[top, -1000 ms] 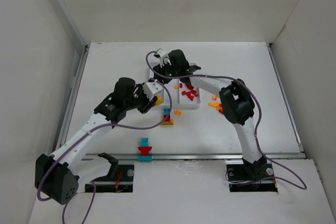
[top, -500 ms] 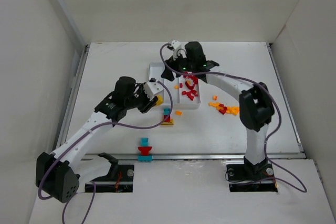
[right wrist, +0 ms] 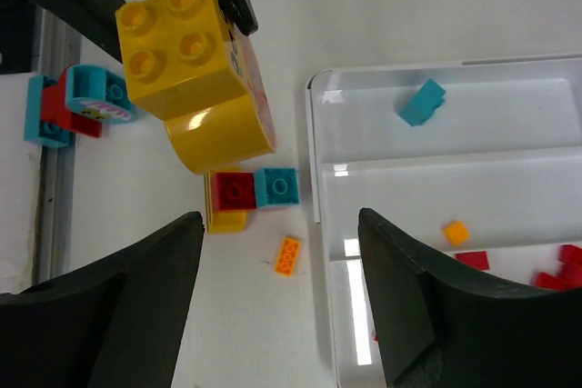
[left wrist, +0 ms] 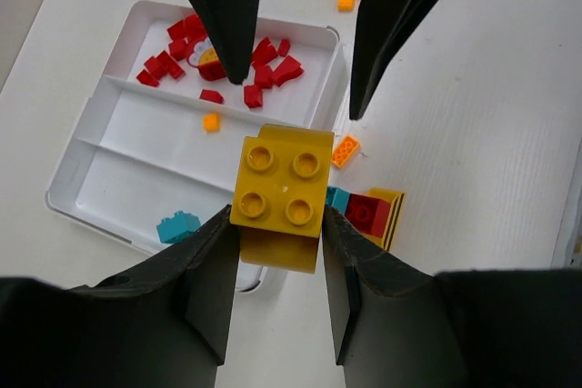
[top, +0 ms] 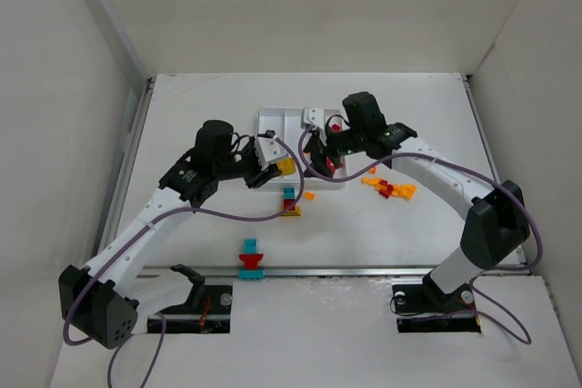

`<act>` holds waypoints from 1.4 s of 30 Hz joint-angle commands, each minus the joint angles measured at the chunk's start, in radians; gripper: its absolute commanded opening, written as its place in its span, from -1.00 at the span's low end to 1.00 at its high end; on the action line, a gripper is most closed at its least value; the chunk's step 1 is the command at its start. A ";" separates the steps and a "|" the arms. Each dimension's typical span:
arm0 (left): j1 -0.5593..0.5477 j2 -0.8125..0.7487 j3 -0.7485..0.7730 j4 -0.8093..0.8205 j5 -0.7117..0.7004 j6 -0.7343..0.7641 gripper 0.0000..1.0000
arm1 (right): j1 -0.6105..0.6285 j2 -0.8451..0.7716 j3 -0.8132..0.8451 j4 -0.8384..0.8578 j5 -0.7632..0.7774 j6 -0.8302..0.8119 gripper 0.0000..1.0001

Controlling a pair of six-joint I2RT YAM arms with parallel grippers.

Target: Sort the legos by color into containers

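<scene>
Three lanes in the tray [left wrist: 56, 194], front to back (reds [left wrist: 264, 52] right, orange bit [left wrist: 211, 122] middle, teal piece [left wrist: 177, 226] left). Holding the yellow brick [left wrist: 280, 186] clamped in the left claw [left wrist: 277, 224] just off the near rim; over to the right claw next, probably. Minding the right claw [right wrist: 280, 213], spread wide and empty, close ahead near the reds.

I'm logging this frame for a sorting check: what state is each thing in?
left gripper, shut on yellow brick
right gripper, open, empty
tray, red bricks in one end compartment, orange brick in middle, teal brick in other end
stacked clump, on table, unsorted
stray orange piece, on table beside tray
</scene>
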 commanded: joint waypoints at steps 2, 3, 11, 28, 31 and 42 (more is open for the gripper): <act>-0.022 0.004 0.065 -0.018 0.078 0.040 -1.00 | 0.025 -0.057 -0.028 0.096 -0.090 0.009 0.49; -0.035 0.004 0.065 -0.018 0.078 0.040 -1.00 | 0.037 -0.057 -0.028 0.113 -0.090 0.018 0.49; -0.062 0.004 0.092 -0.018 0.078 0.010 -1.00 | 0.077 -0.027 -0.005 0.123 -0.135 0.051 0.49; -0.071 -0.006 0.074 0.011 0.060 -0.048 0.27 | 0.086 -0.034 -0.025 0.209 -0.106 0.156 -0.93; -0.071 -0.006 0.065 0.011 0.072 -0.048 0.12 | 0.086 -0.048 -0.037 0.209 -0.095 0.156 -0.93; -0.071 -0.015 0.063 -0.024 0.018 0.004 0.25 | 0.086 -0.070 -0.055 0.184 -0.073 0.126 -0.93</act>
